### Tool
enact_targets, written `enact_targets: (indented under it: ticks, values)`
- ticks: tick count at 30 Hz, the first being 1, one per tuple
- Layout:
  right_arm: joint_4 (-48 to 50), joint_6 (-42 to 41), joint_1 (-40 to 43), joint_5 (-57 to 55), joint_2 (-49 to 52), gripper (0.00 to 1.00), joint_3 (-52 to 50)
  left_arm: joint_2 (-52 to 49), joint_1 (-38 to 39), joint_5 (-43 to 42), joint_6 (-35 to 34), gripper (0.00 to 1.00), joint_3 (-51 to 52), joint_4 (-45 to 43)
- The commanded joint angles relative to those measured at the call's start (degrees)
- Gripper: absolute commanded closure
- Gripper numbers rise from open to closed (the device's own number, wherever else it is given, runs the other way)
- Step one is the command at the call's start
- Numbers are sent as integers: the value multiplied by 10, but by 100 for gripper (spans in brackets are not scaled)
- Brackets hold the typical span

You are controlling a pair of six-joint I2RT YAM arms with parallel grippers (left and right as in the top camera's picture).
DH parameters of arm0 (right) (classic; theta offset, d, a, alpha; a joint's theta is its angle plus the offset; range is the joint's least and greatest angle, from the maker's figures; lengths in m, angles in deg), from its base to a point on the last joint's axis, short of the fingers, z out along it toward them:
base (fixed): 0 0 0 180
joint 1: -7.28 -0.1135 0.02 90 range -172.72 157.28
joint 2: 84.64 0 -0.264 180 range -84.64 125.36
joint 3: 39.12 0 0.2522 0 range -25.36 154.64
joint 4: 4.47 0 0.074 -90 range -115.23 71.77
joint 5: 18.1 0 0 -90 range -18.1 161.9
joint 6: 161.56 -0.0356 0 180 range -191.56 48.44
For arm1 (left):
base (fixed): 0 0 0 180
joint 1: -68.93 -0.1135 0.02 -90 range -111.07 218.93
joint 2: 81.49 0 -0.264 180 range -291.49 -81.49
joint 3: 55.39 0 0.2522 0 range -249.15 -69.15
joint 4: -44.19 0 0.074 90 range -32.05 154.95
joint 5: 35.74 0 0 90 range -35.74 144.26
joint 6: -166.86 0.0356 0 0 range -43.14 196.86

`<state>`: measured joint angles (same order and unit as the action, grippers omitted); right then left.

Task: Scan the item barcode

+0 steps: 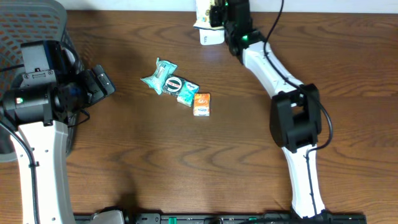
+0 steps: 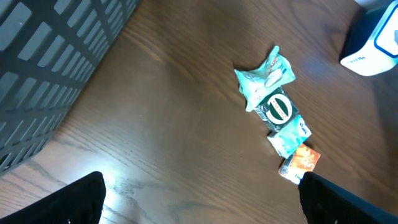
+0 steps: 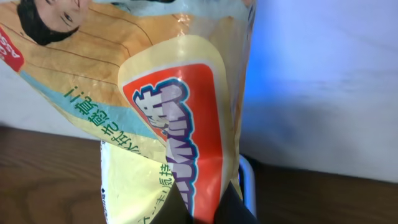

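Observation:
My right gripper (image 1: 219, 14) is at the table's far edge, shut on a yellow snack bag (image 1: 204, 12) with a red and purple logo. In the right wrist view the bag (image 3: 168, 112) fills the frame, pinched between the dark fingers (image 3: 233, 208) at the bottom. No barcode shows on it. A white scanner (image 1: 211, 37) stands just below the bag; its blue-white edge (image 3: 247, 180) shows behind the bag. My left gripper (image 1: 102, 84) hovers open over the left side of the table with nothing between its fingers (image 2: 74, 202).
Three small packets lie in a row mid-table: a crumpled teal one (image 1: 160, 76), a teal one with a round label (image 1: 180, 87) and an orange one (image 1: 201, 104). A grey mesh basket (image 1: 31, 25) stands at the far left.

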<state>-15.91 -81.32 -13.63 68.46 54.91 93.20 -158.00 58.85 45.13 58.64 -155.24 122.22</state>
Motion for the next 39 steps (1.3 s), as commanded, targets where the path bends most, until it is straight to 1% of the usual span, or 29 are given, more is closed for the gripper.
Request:
enact_targets:
  ticks: [1,6,11,15,20,23,29,33,36,39]
  values:
    - [7,21,-6,-22,-2,99,26,-1,-2,-3,-1,2,-12,2]
    - [-16,22,-3,-61,1,99,26,-1,-2,-3,-1,2,-12,2]
    - [-24,22,5,-61,-2,99,26,-1,-2,-3,-1,2,-12,2]
    - [-54,22,17,-64,-13,99,26,-1,-2,-3,-1,2,-12,2]
    - [-110,22,42,-100,-49,99,26,-1,-2,-3,-1,3,-12,2]
    - [-159,34,69,-102,-81,99,26,-1,-2,-3,-1,2,-12,2]
    - [-300,94,146,-102,-132,99,26,-1,-2,-3,-1,2,-12,2]
    - [-409,160,206,-110,-139,99,26,-1,-2,-3,-1,2,-12,2]
    - [-473,177,248,-134,-138,99,24,-1,-2,-3,-1,2,-12,2]
    - [-513,178,297,-140,-138,99,19,-1,-2,-3,-1,2,-12,2]
